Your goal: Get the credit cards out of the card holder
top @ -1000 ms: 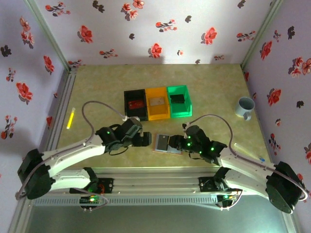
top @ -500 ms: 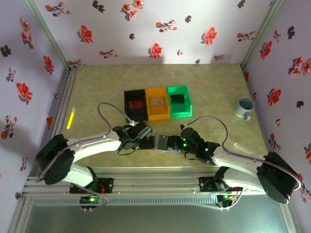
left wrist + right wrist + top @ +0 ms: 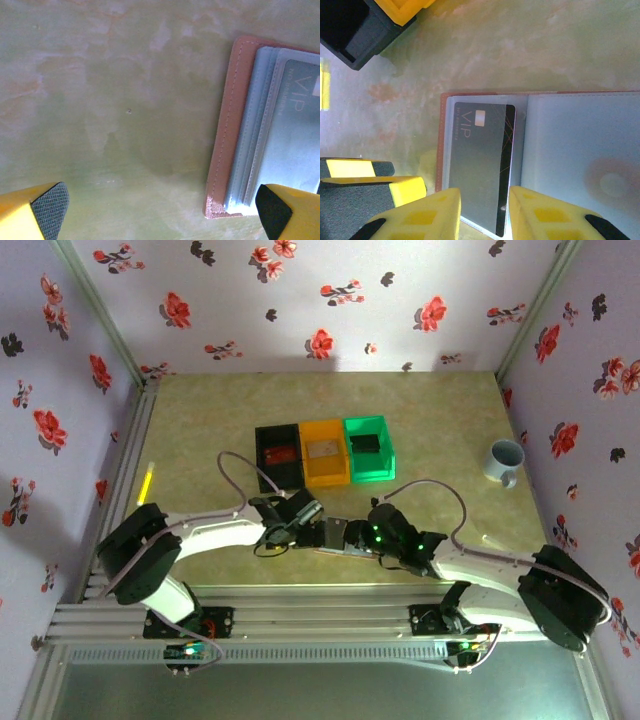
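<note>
Two grippers close in on the card holder (image 3: pixel 341 536), which lies open and flat on the table (image 3: pixel 200 410), near its front edge and just in front of the row of black bin (image 3: pixel 278 453), orange bin (image 3: pixel 324 452) and green bin (image 3: pixel 368 448). From above, the arms cover much of the holder, so only a pale strip of it can be made out.

From the left wrist, the left gripper (image 3: pixel 160 215) has its yellow fingertips (image 3: pixel 45 210) spread wide at the two bottom corners. The right-hand tip sits over the holder's near corner; contact cannot be judged. The holder's brown stitched rim and grey-blue pockets run off the right edge.

From the right wrist, a grey card marked VIP (image 3: pixel 480 165) lies in the holder's left pocket, its lower end partly hidden. The right gripper (image 3: pixel 485 205) has its fingers drawn fairly close, one on each side of that lower end. Whether they pinch the card or merely hover above it, I cannot tell. The holder's right half is bare and cut off by the frame.
</note>
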`<action>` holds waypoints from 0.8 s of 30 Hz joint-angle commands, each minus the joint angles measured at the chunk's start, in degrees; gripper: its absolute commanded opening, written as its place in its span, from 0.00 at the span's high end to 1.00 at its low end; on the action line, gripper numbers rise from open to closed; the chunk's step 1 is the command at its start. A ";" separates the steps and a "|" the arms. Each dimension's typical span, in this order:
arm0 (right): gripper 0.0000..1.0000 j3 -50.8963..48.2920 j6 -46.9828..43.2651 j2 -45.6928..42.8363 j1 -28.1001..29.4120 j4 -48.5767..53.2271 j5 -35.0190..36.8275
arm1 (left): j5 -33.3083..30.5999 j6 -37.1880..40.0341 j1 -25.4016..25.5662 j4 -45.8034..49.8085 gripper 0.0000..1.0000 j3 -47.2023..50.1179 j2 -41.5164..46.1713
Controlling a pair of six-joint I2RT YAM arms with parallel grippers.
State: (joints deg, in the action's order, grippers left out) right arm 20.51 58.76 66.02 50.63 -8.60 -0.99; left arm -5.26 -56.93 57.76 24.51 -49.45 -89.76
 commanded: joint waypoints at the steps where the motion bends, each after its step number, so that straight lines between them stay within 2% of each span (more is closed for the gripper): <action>1: 0.71 0.22 0.08 0.75 0.42 -1.41 1.35 | 0.56 -1.46 0.51 -0.08 0.00 -1.35 -1.24; 24: 0.78 1.63 -1.41 8.54 0.38 -6.31 -1.18 | 2.01 -3.30 2.09 -2.16 0.00 -0.12 -7.48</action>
State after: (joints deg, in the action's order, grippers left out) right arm 20.62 58.54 73.65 50.63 -13.19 -1.78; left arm -6.35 -58.24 58.81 25.26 -50.65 -93.43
